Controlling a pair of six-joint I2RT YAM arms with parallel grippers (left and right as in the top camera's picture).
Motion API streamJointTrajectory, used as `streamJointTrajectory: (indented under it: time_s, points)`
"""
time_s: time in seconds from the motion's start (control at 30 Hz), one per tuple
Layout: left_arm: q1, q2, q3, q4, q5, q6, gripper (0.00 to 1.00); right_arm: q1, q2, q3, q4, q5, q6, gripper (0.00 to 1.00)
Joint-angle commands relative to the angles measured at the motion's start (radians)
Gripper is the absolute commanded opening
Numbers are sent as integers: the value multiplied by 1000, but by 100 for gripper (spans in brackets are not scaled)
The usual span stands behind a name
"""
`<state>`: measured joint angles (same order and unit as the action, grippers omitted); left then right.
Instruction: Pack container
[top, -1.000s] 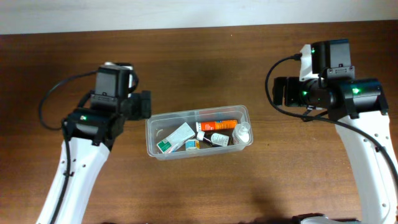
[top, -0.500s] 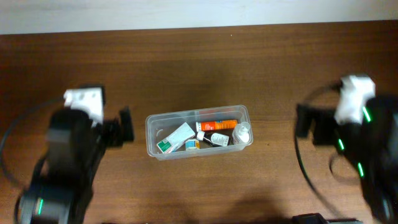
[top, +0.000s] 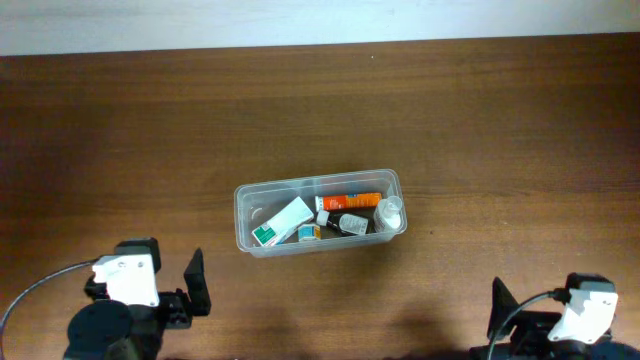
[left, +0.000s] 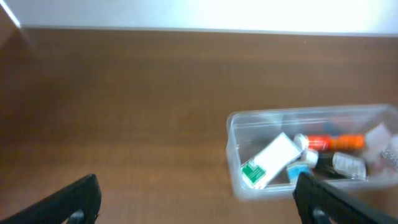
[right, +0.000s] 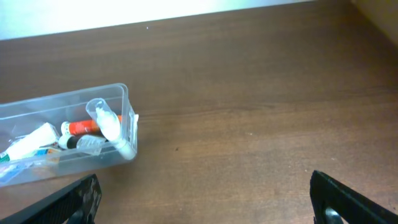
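Observation:
The clear plastic container (top: 243, 200) sits mid-table. It holds a white-and-green carton box (top: 282, 222), an orange tube (top: 352, 201), small bottles (top: 350, 223) and a clear cup (top: 390, 212). It also shows in the left wrist view (left: 233, 134) and in the right wrist view (right: 121, 93). My left gripper (left: 199, 202) is open and empty, near the table's front left, well short of the container. My right gripper (right: 205, 199) is open and empty at the front right, away from the container.
The wooden table (top: 480, 130) ends at a pale wall strip along the far edge (top: 300, 20). Both arm bases sit at the front edge, left (top: 125, 300) and right (top: 575, 320).
Both arms have pulled back from beside the container to the table's front edge. The container and its contents have not moved.

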<state>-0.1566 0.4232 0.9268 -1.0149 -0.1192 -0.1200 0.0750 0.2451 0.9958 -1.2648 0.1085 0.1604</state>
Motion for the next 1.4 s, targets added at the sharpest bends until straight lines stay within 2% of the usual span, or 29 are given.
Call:
streamJointTrajectory:
  time_s: [0.0,0.23,0.5,0.67,0.87,1.1,1.2,1.37]
  points:
    - [3,-8,-4,-58,11,16,100,3,-14,-7,4,16,13,98]
    - [3,-8,-4,-198,10,16,100,3,-14,-7,4,16,13,98]
    - [3,-8,-4,-197,10,16,100,2,-38,-49,55,12,12,98]
    - [3,-8,-4,-197,10,16,100,-11,-129,-255,262,12,-20,98]
    - [3,-8,-4,-197,10,16,100,-55,-242,-591,612,-16,-42,98]
    - [3,-8,-4,-197,10,16,100,-78,-241,-859,1025,-124,-231,98]
    - [3,-8,-4,-197,10,16,100,-84,-241,-948,1086,-127,-231,98]
    - [3,-8,-4,-197,10,16,100,-84,-241,-951,1102,-127,-232,98]
